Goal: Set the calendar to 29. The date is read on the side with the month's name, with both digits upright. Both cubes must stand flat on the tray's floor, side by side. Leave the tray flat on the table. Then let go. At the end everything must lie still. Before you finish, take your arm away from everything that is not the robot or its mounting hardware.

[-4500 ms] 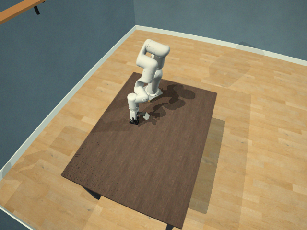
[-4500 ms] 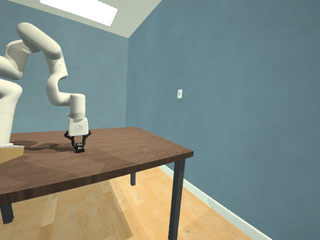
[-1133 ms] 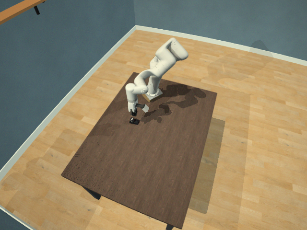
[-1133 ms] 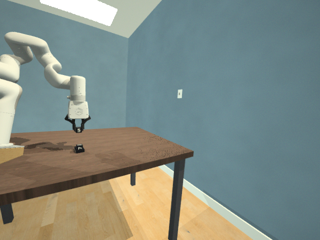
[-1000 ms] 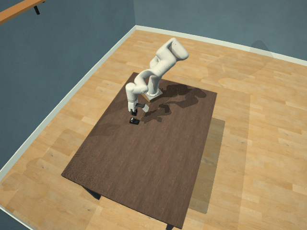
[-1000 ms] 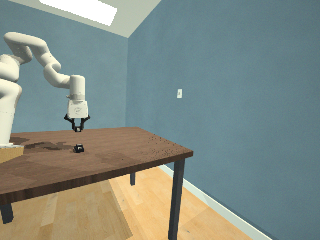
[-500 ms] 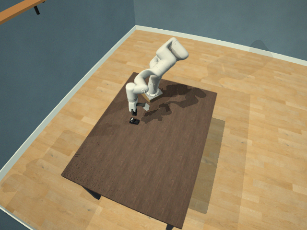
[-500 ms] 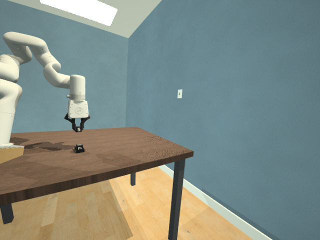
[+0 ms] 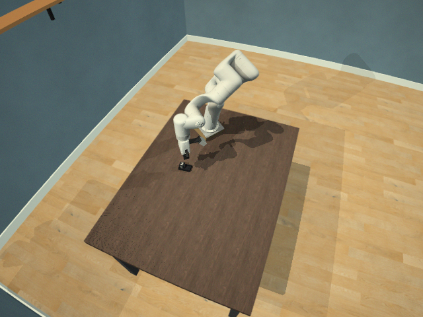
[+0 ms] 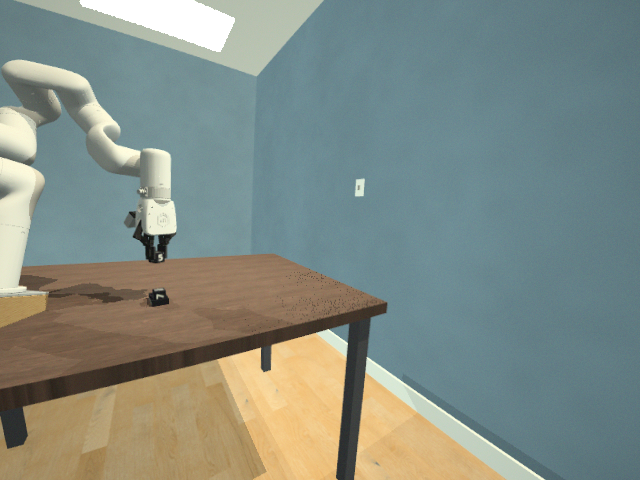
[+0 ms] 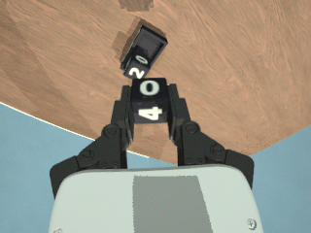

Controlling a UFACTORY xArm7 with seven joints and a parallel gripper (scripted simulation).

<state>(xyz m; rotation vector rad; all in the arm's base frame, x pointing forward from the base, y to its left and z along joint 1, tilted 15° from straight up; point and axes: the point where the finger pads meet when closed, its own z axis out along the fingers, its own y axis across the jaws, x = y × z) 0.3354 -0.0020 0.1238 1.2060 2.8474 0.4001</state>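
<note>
My gripper [image 11: 150,96] is shut on a black digit cube [image 11: 150,100] and holds it in the air above the table; the cube's faces toward the wrist camera show 0 and 4, and the exterior view shows a 5 on it [image 10: 159,256]. Below it the black tray [image 11: 144,49] lies on the table with the other black cube [image 11: 138,65] in it, showing a 2 on top. The tray also shows in the top view [image 9: 184,166] and in the exterior view [image 10: 158,297], where its cube shows a 7. The gripper [image 9: 186,156] hangs a little behind the tray.
The dark wooden table [image 9: 201,201] carries only the tray. The arm's base [image 9: 210,129] stands on a pale block at the table's far edge. A blue wall is close behind the table [image 10: 439,155].
</note>
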